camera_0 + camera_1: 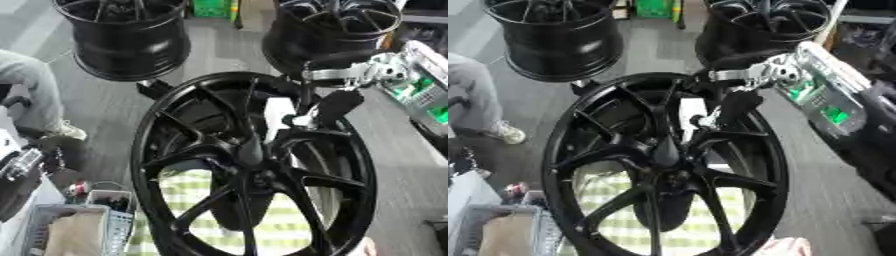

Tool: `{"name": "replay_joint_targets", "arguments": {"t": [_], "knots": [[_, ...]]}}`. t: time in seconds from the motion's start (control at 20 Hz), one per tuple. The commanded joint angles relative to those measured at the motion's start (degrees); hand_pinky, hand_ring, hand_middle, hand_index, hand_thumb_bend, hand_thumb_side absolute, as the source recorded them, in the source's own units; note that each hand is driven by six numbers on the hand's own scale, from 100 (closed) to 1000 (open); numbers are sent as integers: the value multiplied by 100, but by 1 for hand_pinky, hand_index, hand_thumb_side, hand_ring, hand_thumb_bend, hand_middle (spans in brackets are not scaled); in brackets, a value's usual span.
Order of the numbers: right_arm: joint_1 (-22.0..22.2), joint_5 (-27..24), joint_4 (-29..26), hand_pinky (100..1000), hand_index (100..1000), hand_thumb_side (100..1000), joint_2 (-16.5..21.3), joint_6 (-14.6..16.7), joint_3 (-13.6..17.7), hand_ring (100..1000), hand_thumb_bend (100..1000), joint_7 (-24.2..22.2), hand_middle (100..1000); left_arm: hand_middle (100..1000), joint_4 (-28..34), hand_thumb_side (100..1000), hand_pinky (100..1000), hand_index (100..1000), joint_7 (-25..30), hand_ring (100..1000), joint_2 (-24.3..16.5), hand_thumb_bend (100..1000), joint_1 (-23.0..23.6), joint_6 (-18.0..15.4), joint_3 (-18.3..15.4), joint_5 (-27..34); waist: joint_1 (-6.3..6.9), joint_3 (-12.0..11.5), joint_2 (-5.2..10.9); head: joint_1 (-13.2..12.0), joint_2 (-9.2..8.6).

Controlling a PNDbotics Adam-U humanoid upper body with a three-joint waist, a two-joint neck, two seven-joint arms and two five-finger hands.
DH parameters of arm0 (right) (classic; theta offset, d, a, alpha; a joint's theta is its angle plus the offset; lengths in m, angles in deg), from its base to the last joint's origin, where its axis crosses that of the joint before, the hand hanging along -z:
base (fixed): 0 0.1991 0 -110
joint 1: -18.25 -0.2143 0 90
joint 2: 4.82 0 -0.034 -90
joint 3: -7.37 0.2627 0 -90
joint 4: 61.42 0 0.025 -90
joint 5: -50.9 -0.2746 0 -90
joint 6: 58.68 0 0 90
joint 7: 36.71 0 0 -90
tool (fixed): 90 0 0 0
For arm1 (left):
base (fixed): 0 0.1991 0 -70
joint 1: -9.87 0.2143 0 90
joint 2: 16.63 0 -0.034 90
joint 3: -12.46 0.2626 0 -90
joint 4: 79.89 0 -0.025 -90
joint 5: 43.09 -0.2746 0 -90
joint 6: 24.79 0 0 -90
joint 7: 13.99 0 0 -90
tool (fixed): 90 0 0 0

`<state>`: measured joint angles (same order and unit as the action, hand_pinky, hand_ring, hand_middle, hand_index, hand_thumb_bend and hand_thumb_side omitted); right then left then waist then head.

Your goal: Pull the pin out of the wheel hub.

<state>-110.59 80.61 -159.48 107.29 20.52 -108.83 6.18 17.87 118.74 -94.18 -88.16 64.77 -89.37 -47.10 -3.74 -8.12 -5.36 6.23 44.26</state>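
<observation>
Left eye view: my right hand (337,106) reaches over upright wheel hub (254,165) rim, upper right; fingers open beside whitish patch (302,120) between spokes, patch just left of palm. Left hand at far left edge.

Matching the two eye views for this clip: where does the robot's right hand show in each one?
Left eye view: right hand at upper right of centre, reaching down inside the big wheel hub's upper rim.
Right eye view: same hand nearer the centre, just right of the white patch behind the spokes.
Shared landmark: the silver wrist joint just above the hand.
</observation>
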Motion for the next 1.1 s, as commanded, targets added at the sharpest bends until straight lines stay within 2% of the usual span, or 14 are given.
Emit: {"name": "replay_joint_targets", "arguments": {"t": [0.05, 1.1], "knots": [[-102, 87, 62, 771, 990, 574, 77, 33, 45, 664, 252, -2, 885, 657, 84, 911, 683, 775, 12, 687, -71, 100, -67, -7, 28, 23, 27, -1, 62, 8, -15], [-111, 368, 436, 773, 962, 559, -84, 174, 10, 661, 261, -12, 853, 658, 94, 913, 684, 775, 19, 688, -61, 100, -55, 5, 21, 20, 24, -1, 61, 5, -15]]}}
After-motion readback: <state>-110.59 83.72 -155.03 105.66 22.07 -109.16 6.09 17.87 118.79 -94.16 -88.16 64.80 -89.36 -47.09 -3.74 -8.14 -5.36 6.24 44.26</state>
